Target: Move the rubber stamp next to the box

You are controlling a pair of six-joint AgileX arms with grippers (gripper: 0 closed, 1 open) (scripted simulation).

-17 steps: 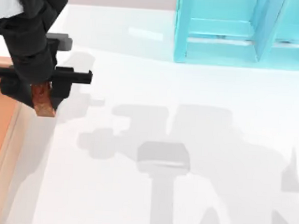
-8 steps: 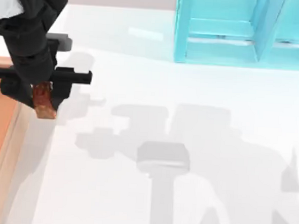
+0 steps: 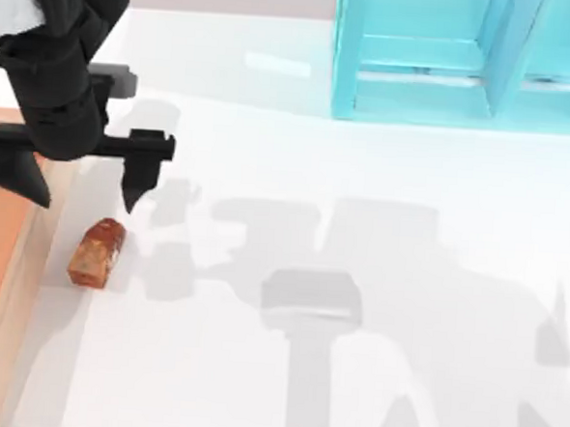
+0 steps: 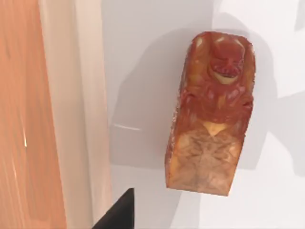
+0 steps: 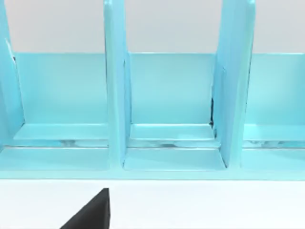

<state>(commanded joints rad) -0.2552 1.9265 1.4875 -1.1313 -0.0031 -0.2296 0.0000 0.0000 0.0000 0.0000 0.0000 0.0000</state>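
Observation:
The rubber stamp (image 3: pixel 97 252), a small reddish-brown block with pale marks, lies on its side on the white table just right of the box (image 3: pixel 11 294). The box has a tan wall and an orange inside. My left gripper (image 3: pixel 85 194) hangs open above the stamp and holds nothing. In the left wrist view the stamp (image 4: pixel 209 114) lies a short gap from the box wall (image 4: pixel 76 114), with one black fingertip (image 4: pixel 119 214) of the left gripper at the edge. My right gripper's black fingertip (image 5: pixel 90 212) shows well off centre, facing the turquoise frame.
A turquoise shelf-like frame (image 3: pixel 449 59) stands at the back right of the table, its upright dividers (image 5: pixel 114 95) close before the right wrist camera. Shadows of the arms fall across the white table (image 3: pixel 363 199) in the middle.
My left gripper has opened and let go of the stamp. The stamp has dropped from between the fingers and now lies on its side on the table beside the box.

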